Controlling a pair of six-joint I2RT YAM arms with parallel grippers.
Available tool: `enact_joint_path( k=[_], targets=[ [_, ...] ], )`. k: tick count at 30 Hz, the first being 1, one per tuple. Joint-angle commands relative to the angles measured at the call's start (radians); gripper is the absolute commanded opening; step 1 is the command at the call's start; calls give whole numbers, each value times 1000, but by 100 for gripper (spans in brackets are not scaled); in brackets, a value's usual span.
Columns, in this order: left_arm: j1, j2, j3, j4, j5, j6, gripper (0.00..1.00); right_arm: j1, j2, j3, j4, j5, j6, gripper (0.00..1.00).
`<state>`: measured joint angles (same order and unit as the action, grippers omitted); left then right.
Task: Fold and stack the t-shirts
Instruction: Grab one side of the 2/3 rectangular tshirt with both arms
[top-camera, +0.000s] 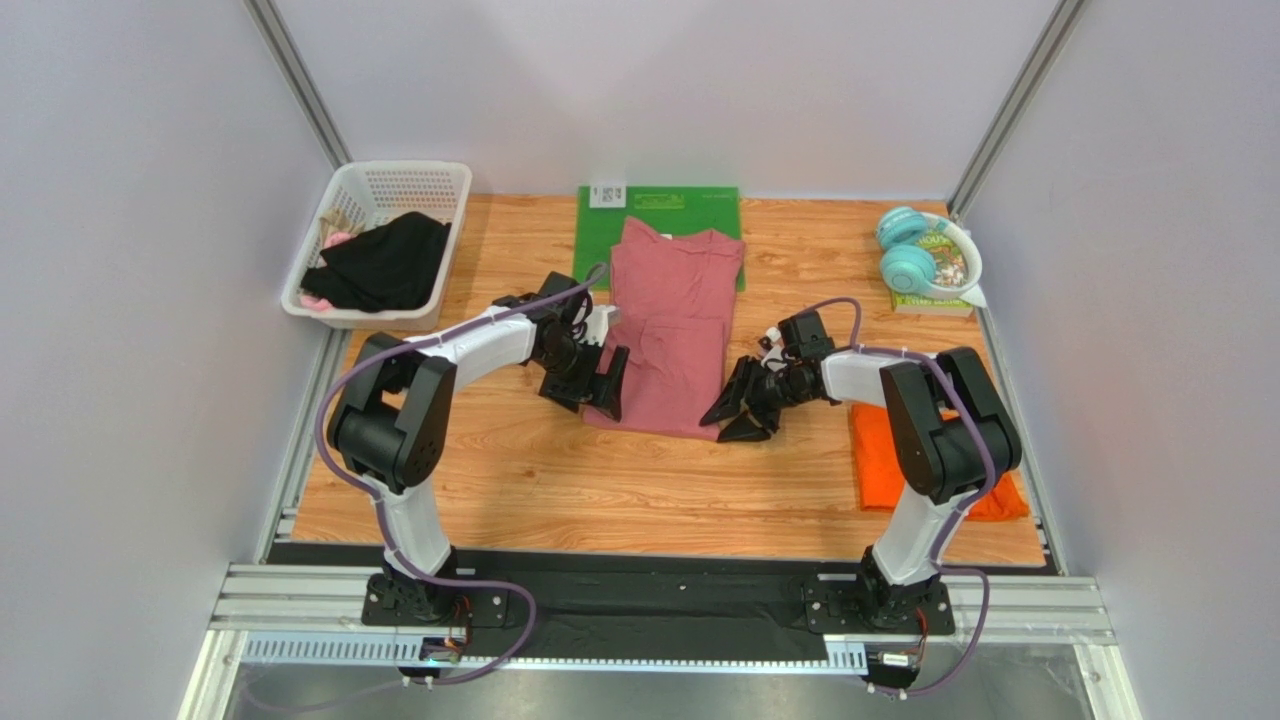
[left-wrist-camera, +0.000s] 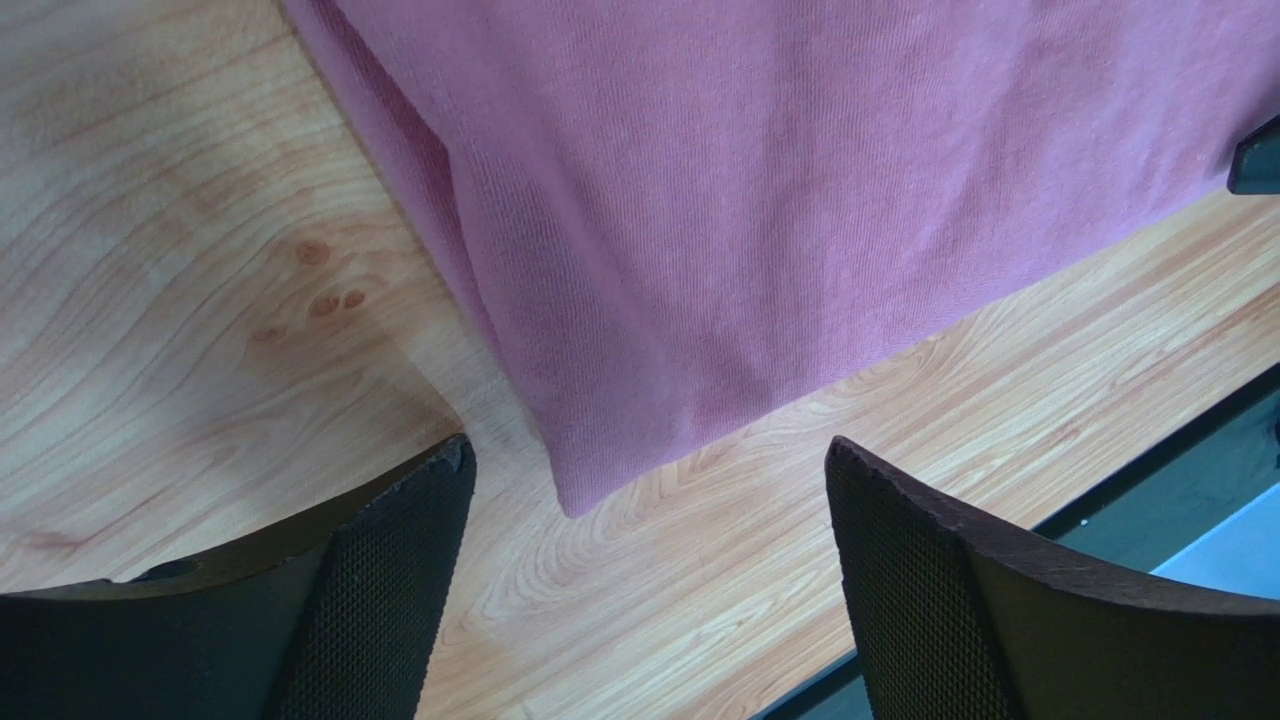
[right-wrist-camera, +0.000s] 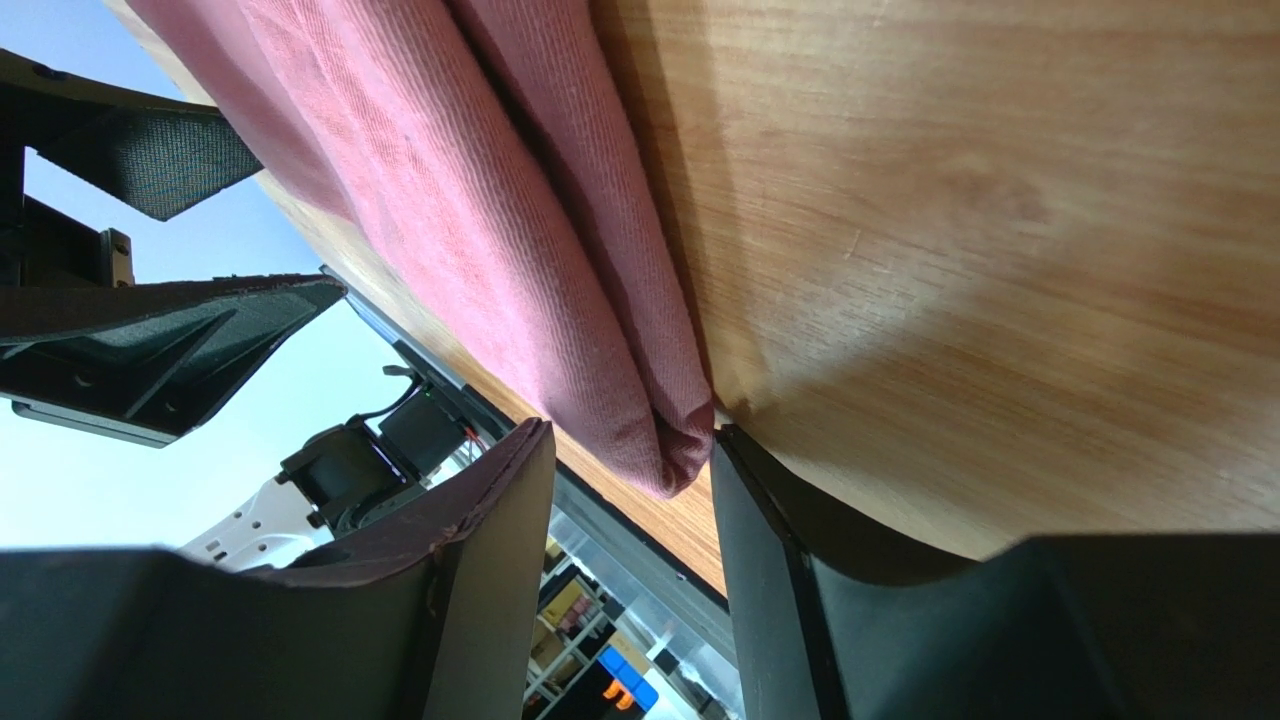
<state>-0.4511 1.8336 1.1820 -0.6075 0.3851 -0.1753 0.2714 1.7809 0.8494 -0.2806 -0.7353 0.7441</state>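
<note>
1. The pink shirt (top-camera: 676, 323) lay folded into a long strip at the middle of the tabletop (top-camera: 601, 480). Its collar end rested on the green mat (top-camera: 661, 206) at the far side.
2. Your left pincer (top-camera: 597, 393) stood wide open at the strip's near left corner. Seen from the left wrist, that corner pointed into the gap between the two fingers (left-wrist-camera: 376, 585) and touched neither. The pincer had hold of nothing.
3. Your right pincer (top-camera: 741, 413) sat low at the strip's near right corner, about half open. Seen from the right wrist, the doubled corner of cloth hung between the jaws, close against one finger (right-wrist-camera: 781, 570), with daylight showing on its other side. The cloth was not clamped.
4. The orange shirt (top-camera: 879, 458) lay flat at the near right edge of the tabletop, partly under your right arm (top-camera: 939, 413) and well apart from the pink shirt.
5. A white basket (top-camera: 394, 168) at the far left corner held black cloth (top-camera: 376, 263). Teal headphones (top-camera: 906, 248) lay at the far right.
</note>
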Motion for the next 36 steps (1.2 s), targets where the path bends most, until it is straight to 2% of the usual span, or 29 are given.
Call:
enact_joint_path(
  k=[1, 8, 20, 30, 36],
  targets=[
    [-9, 49, -16, 43, 5, -4, 92, 0, 14, 14, 40, 24, 0, 49],
    [-14, 56, -36, 43, -6, -4, 90, 2, 12, 8, 41, 24, 1, 47],
    [-15, 36, -87, -9, -8, 28, 66, -1, 32, -1, 80, 16, 31, 40],
    [-15, 44, -45, -161, -3, 112, 66, 3, 31, 17, 80, 5, 43, 37],
    [-15, 41, -39, -163, -12, 109, 66, 5, 32, 10, 84, 4, 43, 36]
  ],
)
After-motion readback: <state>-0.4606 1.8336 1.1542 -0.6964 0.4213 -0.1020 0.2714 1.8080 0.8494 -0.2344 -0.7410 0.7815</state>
